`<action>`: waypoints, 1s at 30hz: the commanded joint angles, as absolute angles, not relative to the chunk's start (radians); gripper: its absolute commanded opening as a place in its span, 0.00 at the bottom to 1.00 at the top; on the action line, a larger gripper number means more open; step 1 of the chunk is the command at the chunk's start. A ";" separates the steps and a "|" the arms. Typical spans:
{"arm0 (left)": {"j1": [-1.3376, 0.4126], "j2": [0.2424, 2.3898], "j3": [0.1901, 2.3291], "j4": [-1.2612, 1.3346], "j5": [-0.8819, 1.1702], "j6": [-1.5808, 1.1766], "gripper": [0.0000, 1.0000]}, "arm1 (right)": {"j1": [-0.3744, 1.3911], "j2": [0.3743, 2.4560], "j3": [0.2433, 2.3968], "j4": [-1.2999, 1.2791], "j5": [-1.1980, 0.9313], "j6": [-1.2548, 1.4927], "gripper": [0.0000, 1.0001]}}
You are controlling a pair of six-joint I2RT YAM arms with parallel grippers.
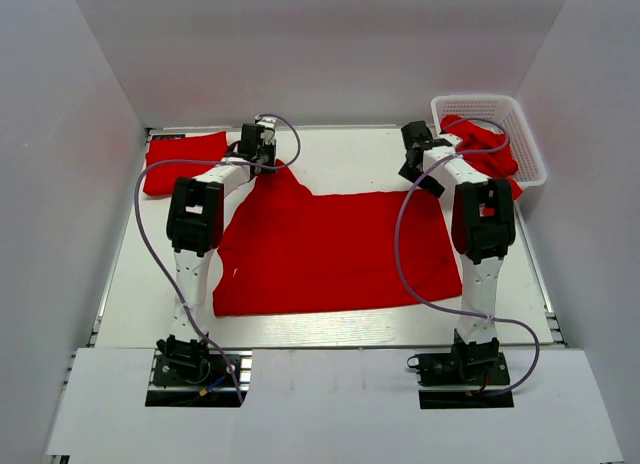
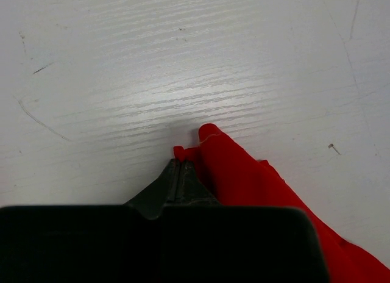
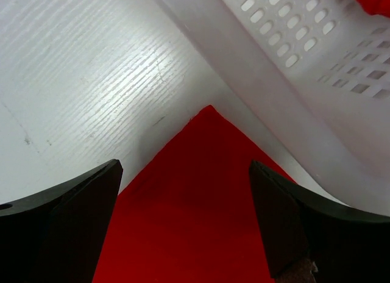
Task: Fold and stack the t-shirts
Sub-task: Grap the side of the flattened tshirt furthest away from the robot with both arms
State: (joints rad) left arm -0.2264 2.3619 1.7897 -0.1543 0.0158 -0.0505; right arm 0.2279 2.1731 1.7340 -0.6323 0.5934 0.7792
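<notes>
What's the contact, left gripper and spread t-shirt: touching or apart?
Touching. The left wrist view shows the left gripper shut on an edge of the spread t-shirt, red cloth poking past its tips.

White walls [image 1: 330, 44], pale table [image 1: 150, 284]

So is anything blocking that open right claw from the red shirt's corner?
Nothing visible. The open right gripper hangs over the corner of the spread shirt with only air between them. The white basket sits beside the corner, not in between.
</notes>
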 commanded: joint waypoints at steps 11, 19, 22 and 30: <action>-0.227 2.224 1.730 -0.132 0.026 -0.032 0.00 | 0.213 2.256 1.783 -0.624 0.583 0.827 0.82; -0.227 2.195 1.691 -0.123 0.038 0.008 0.00 | 0.215 2.276 1.783 -0.632 0.563 0.842 0.65; -0.227 2.186 1.690 -0.109 0.061 0.021 0.00 | 0.213 2.278 1.778 -0.634 0.561 0.844 0.56; -0.227 2.140 1.700 -0.118 0.109 0.069 0.00 | 0.213 2.257 1.756 -0.664 0.575 0.856 0.06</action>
